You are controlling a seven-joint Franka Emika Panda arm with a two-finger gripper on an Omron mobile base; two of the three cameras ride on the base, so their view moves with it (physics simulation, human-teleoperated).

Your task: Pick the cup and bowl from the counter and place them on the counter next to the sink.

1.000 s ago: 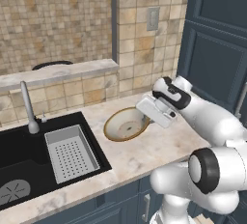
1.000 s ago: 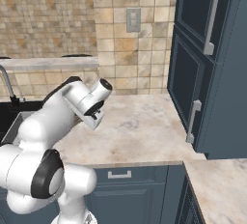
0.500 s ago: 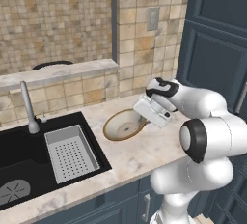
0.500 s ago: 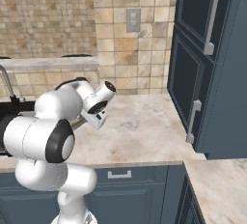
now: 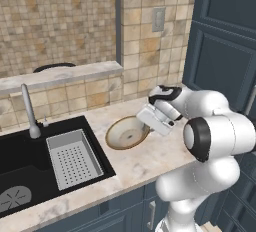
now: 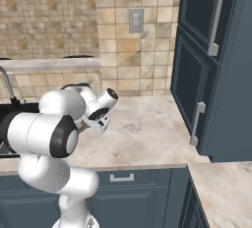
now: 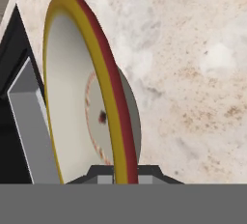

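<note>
The bowl (image 5: 127,132), shallow with a beige inside and a tan-brown rim, sits low over the counter (image 5: 150,158) just right of the sink (image 5: 25,171). My gripper (image 5: 144,123) is shut on the bowl's right rim. In the hand view the rim of the bowl (image 7: 103,97) runs edge-on up from between the two dark fingertips of the gripper (image 7: 124,172), with the bowl's grey outer side behind it. I cannot tell whether the bowl's base touches the counter. The cup is out of view.
A grey perforated rack (image 5: 74,158) lies in the sink's right half, close to the bowl's left edge. The slim faucet (image 5: 30,113) stands behind the basin. Tall dark blue cabinets (image 6: 216,65) close off the right side. Open counter (image 6: 147,124) stretches right of the arm.
The arm's elbow has swung up. The hand and the held bowl have barely shifted, sinking slightly toward the counter. The grip stays shut.
</note>
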